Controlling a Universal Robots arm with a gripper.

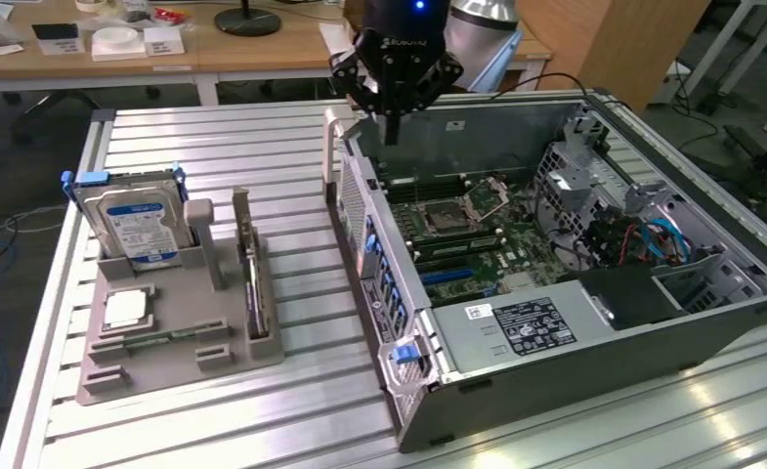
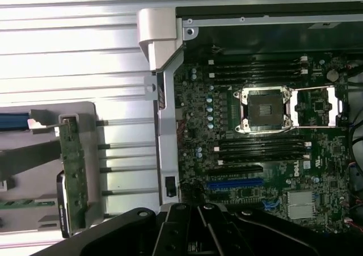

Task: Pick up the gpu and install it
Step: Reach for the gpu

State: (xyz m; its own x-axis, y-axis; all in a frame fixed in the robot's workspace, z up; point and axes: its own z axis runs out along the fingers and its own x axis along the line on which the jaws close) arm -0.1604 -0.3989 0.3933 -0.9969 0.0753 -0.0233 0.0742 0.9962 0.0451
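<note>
The gpu (image 1: 251, 285) stands on its edge in a slot at the exterior view's right side of the grey holder (image 1: 109, 376), its pale bracket at the far end. In the wrist view the gpu (image 2: 74, 173) shows as a narrow green strip seen from above. My gripper (image 1: 390, 137) hangs shut and holds nothing, above the far left corner of the open computer case (image 1: 553, 322), well apart from the gpu. In the wrist view the gripper (image 2: 198, 213) has its dark fingers drawn together over the motherboard (image 2: 261, 148), near the blue slot (image 2: 235, 183).
The holder also carries a silver hard drive with a blue label (image 1: 136, 225), a square chip (image 1: 125, 308) and a narrow green memory stick (image 1: 161, 337). All stand on a ribbed metal table (image 1: 227, 147). Desks with clutter lie beyond the table.
</note>
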